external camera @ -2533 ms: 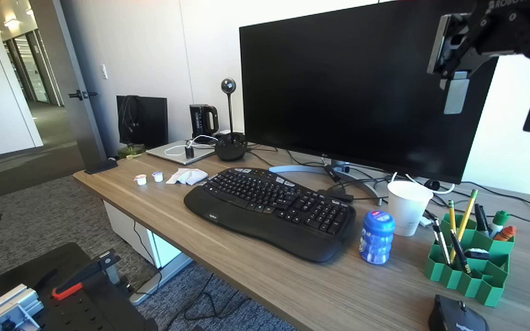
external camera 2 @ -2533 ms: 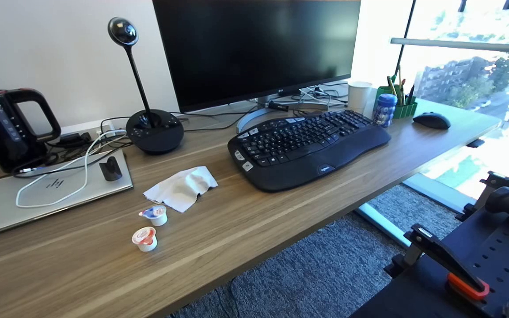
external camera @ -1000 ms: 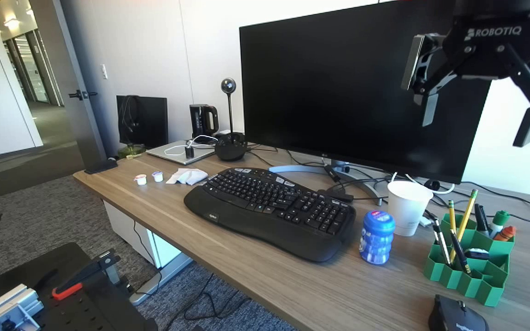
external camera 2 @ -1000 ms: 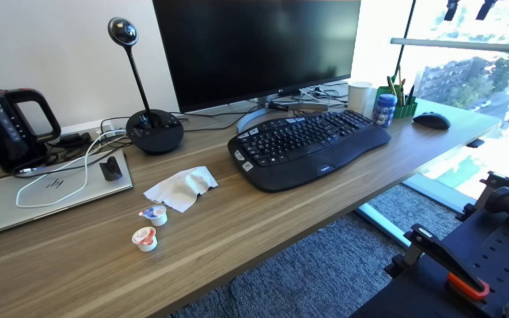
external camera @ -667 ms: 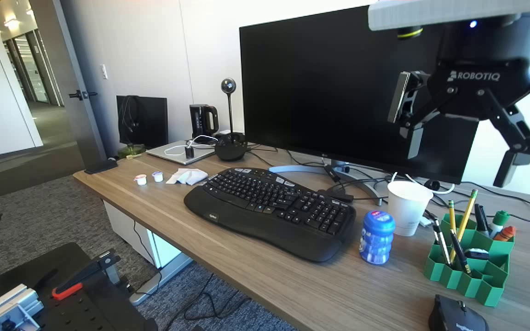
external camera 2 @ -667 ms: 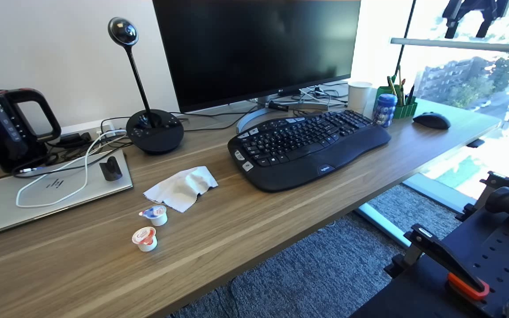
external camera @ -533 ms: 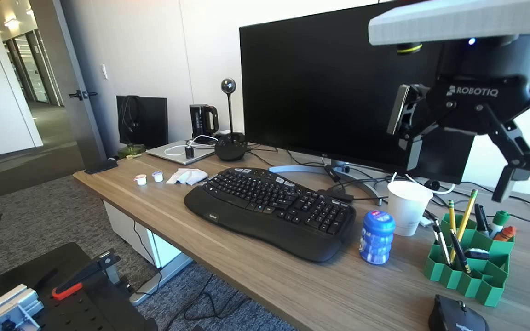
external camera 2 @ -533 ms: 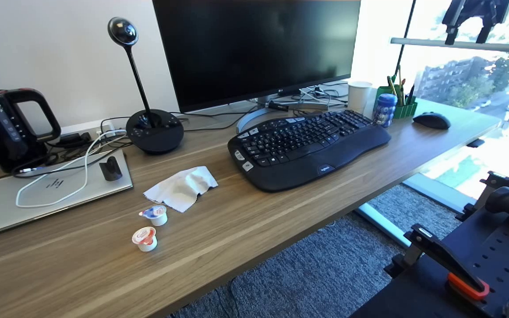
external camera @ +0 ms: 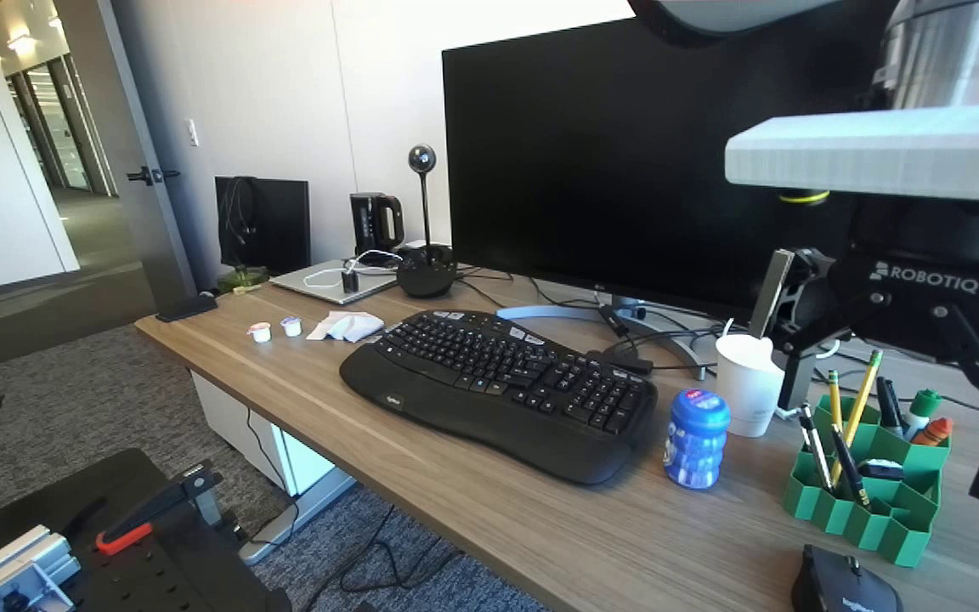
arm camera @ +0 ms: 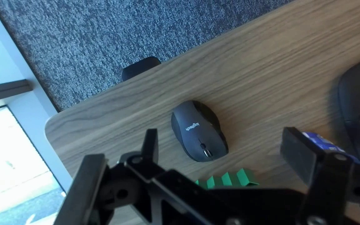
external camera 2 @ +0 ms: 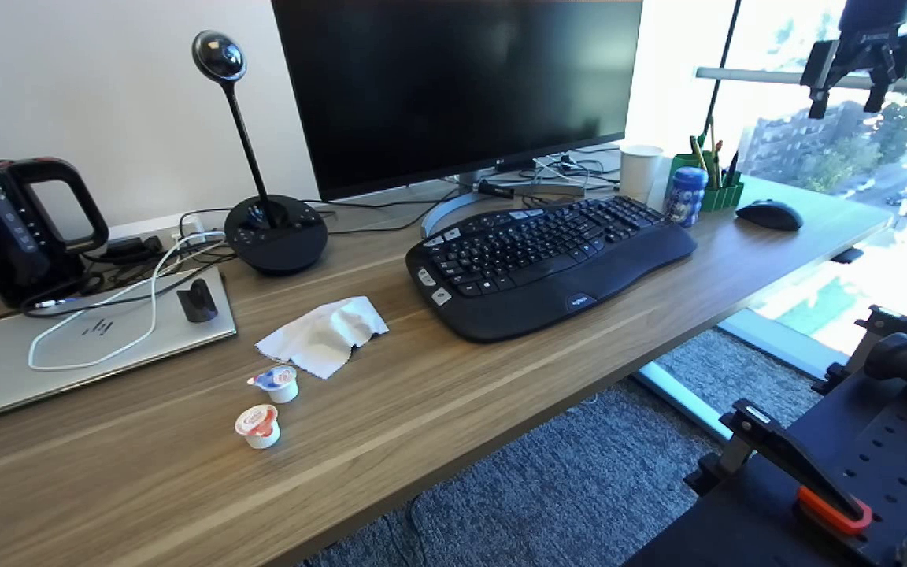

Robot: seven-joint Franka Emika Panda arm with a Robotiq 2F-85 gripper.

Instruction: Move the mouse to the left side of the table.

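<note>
Tool (external camera 2: 845, 109) pointing down, jaws spread wide, above table (external camera 2: 438, 402), apart from mouse (external camera 2: 770, 215)

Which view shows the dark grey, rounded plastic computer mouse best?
Wrist view: the mouse lies whole near the middle, seen from above, logo and scroll wheel unobstructed. In an exterior view you get either the mouse cropped by the bottom edge, or the whole mouse, small, no logo readable.
</note>
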